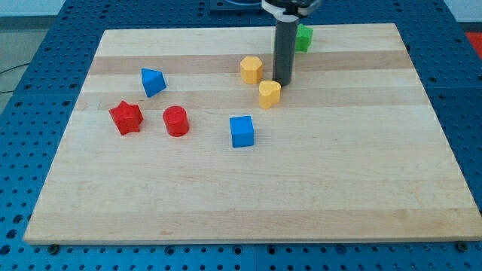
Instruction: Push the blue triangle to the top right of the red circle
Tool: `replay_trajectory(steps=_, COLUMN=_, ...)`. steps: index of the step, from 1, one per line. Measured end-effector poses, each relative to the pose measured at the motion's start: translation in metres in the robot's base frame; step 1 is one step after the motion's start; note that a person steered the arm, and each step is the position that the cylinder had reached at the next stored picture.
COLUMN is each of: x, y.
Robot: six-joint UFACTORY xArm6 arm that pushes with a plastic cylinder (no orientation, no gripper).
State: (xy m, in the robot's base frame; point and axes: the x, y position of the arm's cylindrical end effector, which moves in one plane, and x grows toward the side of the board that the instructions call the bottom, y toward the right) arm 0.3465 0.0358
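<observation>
blue cube (242, 131) sits lowest; blue triangle (153, 81), upper left of red circle (175, 120), looks light, slidey; my tip (281, 81), touching nothing, should push its left face.

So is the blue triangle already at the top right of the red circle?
No. The blue triangle sits up and to the view's left of the red circle, and my tip is far off by the yellow blocks.

single high oblique view from the near edge of the wooden board (248, 196), whole board in frame
</observation>
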Motion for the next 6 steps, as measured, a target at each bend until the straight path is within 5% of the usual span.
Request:
replay_trajectory(steps=2, x=0.024, y=-0.119)
replay_trajectory(steps=4, x=-0.04, y=-0.069)
replay_trajectory(steps=6, x=-0.038, y=-0.028)
